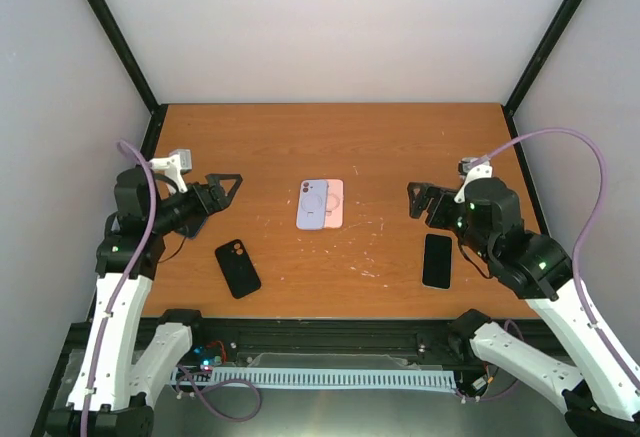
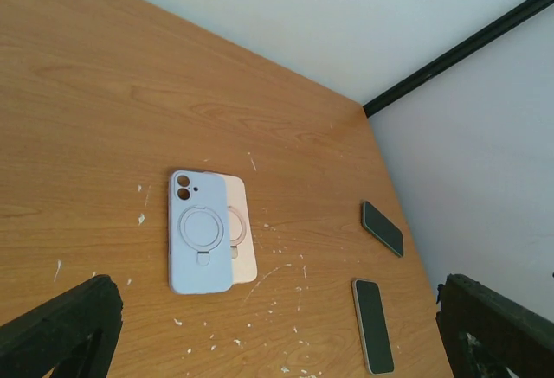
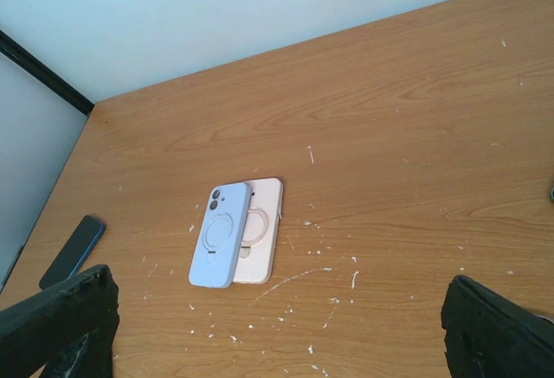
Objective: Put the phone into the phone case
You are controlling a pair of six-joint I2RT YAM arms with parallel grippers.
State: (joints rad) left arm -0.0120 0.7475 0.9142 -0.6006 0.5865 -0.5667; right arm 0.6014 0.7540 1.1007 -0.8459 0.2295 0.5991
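Left pincer [image 1: 226,190] spread, arm crouched over wooden counter [image 1: 400,137] | right pincer [image 1: 415,202] spread, mirrored | glossy black slab phone [image 1: 437,260] lies flat | ring-backed lilac case [image 1: 313,204] overlaps pink case [image 1: 336,203].

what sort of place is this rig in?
Probably a lab robot cell, not a home: a wooden table boxed in by plain white walls and black frame posts, with a left arm and right arm at its near edge.

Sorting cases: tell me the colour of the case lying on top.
Pale lavender-blue case; clearest in the left wrist view.
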